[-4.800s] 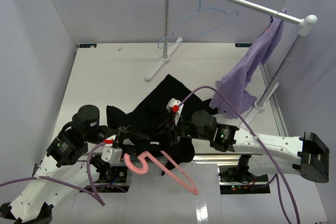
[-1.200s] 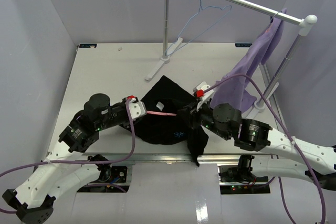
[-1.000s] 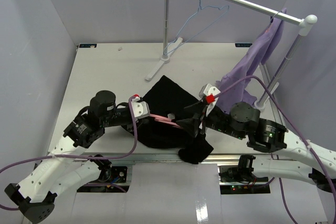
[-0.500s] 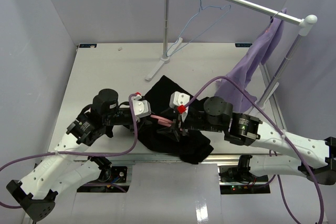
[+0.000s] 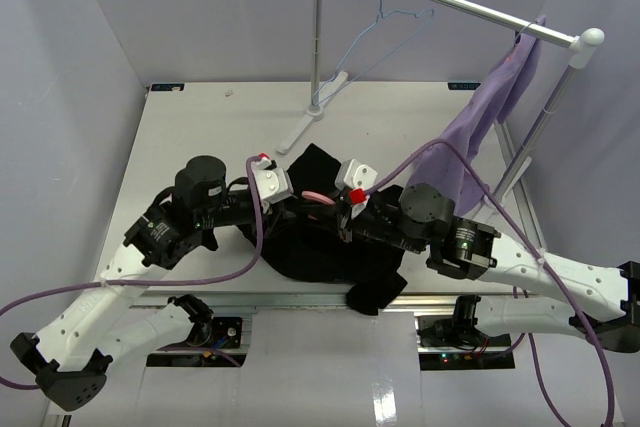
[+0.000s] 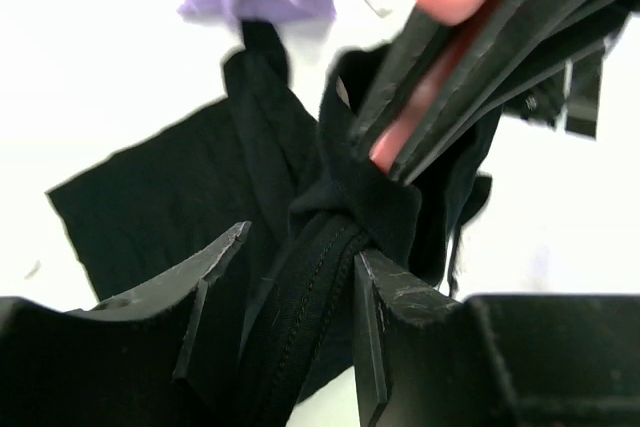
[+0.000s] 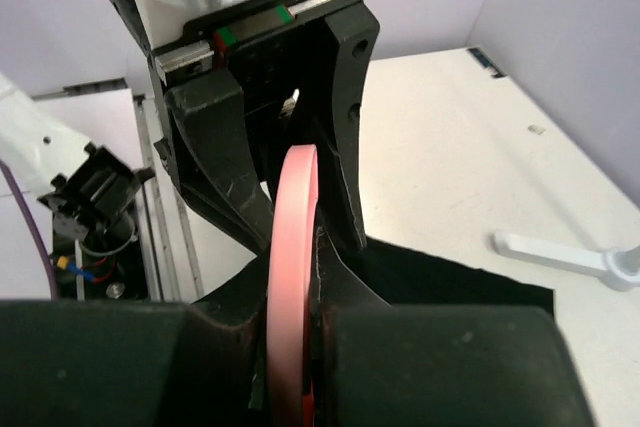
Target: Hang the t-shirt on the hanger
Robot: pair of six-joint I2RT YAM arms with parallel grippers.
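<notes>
The worktop point(image 5: 190, 127) lies bare from the far-left corner along the left edge, so passage there is open. Near the middle of the worktop, the left end effector point(image 5: 292, 197) and right end effector point(image 5: 345, 219) crowd together over the bunched t-shirt point(image 5: 310, 252). The hanger point(image 5: 313, 197) bridges the narrow gap between them. The rack foot point(image 5: 300, 132) blocks the far middle, and the lavender garment point(image 5: 480, 117) drapes by the right edge.

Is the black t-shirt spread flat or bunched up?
Bunched: the t-shirt lies crumpled, with one fold between the open fingers of the left gripper.
</notes>
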